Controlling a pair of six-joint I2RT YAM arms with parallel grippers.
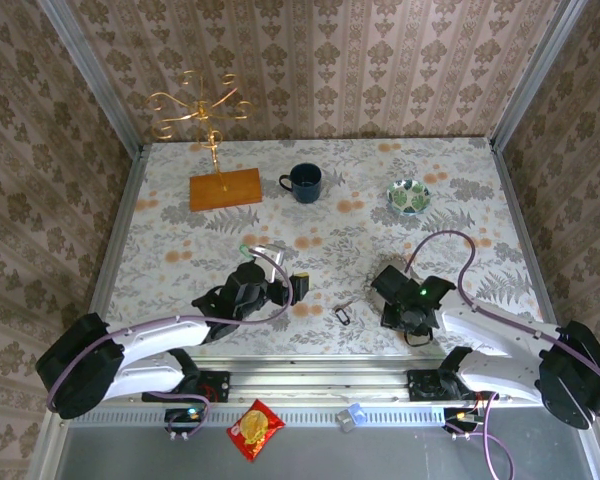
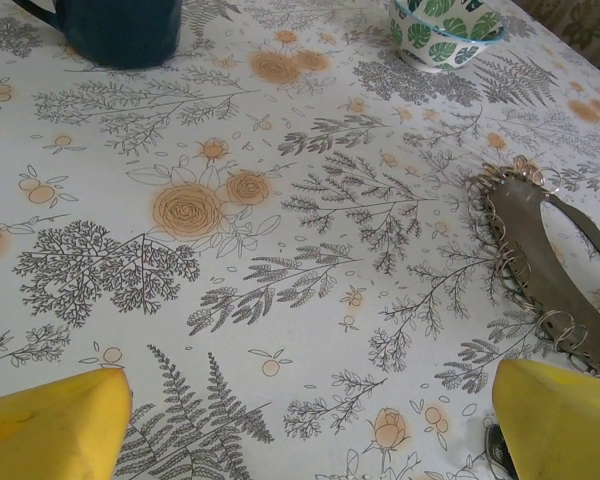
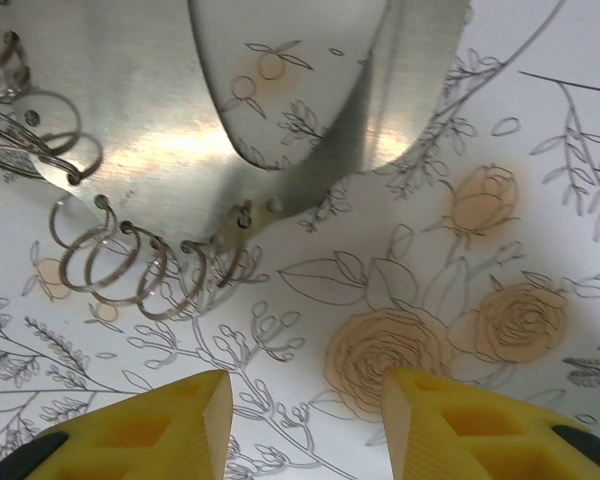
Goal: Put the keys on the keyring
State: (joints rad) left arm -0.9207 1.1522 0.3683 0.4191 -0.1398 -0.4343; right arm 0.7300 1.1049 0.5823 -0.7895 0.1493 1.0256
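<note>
**Both grippers open at the keyring, nothing picked up yet**

You're in the approach step. In the top view the keyring [image 1: 357, 298] lies on the table [image 1: 440, 210] in the lower middle of the frame, between your two grippers. The left gripper [image 1: 292, 288] sits just to its left and the right gripper [image 1: 382, 284] just to its right.

On the left wrist view, the left gripper [image 2: 305, 430] is spread wide, its yellow fingertips [image 2: 55, 425] in the bottom corners with bare tablecloth between them. A metal necklace shows at the right edge as a grey strap loop with small wire rings along its rim. A small dark metal piece [image 2: 495, 452] lies just beside the right-hand fingertip, and that's the keyring.

On the right wrist view, the right gripper [image 3: 305, 425] is also parted and holds nothing. The necklace [image 3: 130, 130] is in the upper left, its small rings [image 3: 130, 262] just above the left fingertip.

For the next move, I'd say one gripper has to steady the keyring. The other needs a fine pinch on a key. The keyring is small and lies flat, so come in low and square.
</note>
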